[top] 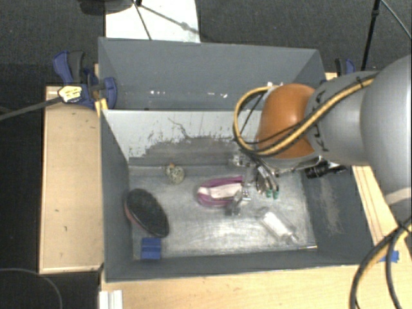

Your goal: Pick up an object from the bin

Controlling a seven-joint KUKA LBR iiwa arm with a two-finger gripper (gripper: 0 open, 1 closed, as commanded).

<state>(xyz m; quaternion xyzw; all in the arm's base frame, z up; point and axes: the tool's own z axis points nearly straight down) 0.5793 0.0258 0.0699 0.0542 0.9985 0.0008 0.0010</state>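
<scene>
My gripper (239, 198) is down near the bin's floor, right of centre, under the orange wrist cover. Its fingers (247, 184) stand at the right end of a purple and white oblong object (217, 192) lying in the middle of the bin. The fingertips touch or overlap that end; I cannot tell whether they close round it. A small white cylinder (278, 226) lies just to the lower right of the gripper.
A black oval disc (147, 213) lies at the left of the floor, a blue block (150, 249) in the near left corner, and a small greenish ball (174, 172) by the back wall. The arm and its cables cover the bin's right side.
</scene>
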